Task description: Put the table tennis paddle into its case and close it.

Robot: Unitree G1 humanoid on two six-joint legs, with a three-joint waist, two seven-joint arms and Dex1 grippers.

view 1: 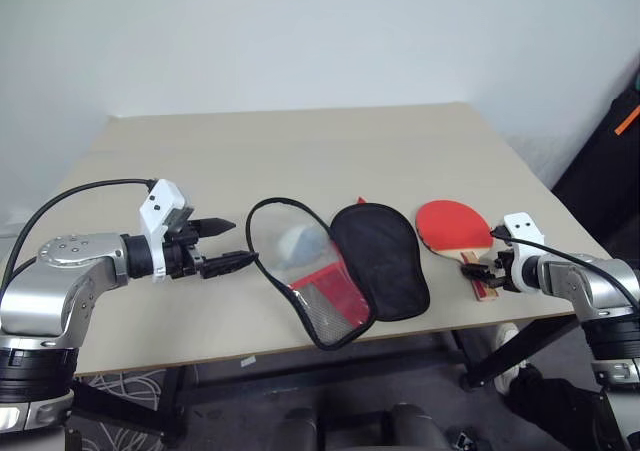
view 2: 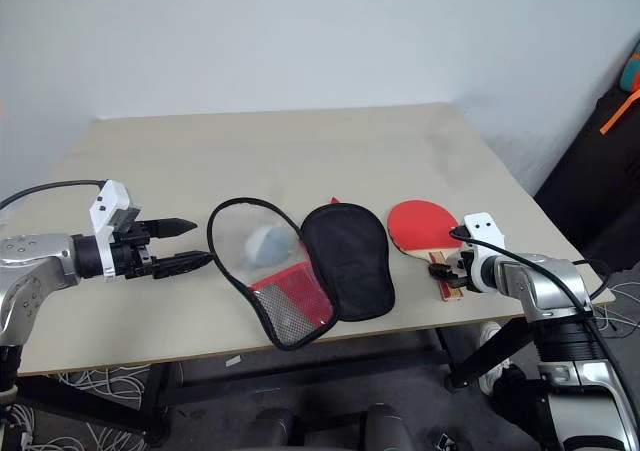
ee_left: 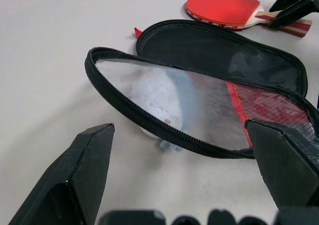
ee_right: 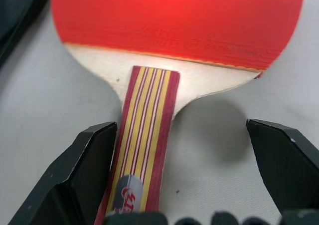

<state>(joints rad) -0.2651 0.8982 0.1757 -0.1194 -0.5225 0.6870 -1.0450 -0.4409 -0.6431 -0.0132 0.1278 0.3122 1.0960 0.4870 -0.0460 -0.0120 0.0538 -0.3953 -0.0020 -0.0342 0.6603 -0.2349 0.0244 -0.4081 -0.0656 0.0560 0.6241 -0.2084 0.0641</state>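
The table tennis paddle (view 1: 450,226) lies flat on the table's right side, red blade up, with its striped handle (ee_right: 144,135) pointing at the front edge. My right gripper (view 1: 484,271) is open and low over the handle, which sits between the fingers close to one of them. The case (view 1: 380,256) lies open at the table's middle, its black half beside the paddle and its clear and red mesh half (ee_left: 199,110) raised on the left. A white-grey lump (ee_left: 159,100) shows through the clear panel. My left gripper (view 1: 240,243) is open, just left of the case's rim.
The beige table (view 1: 300,151) ends close behind the paddle handle and the case at its front edge (view 1: 250,356). A dark bag with an orange strap (view 1: 610,161) stands off the table's right side. The far half of the table is bare.
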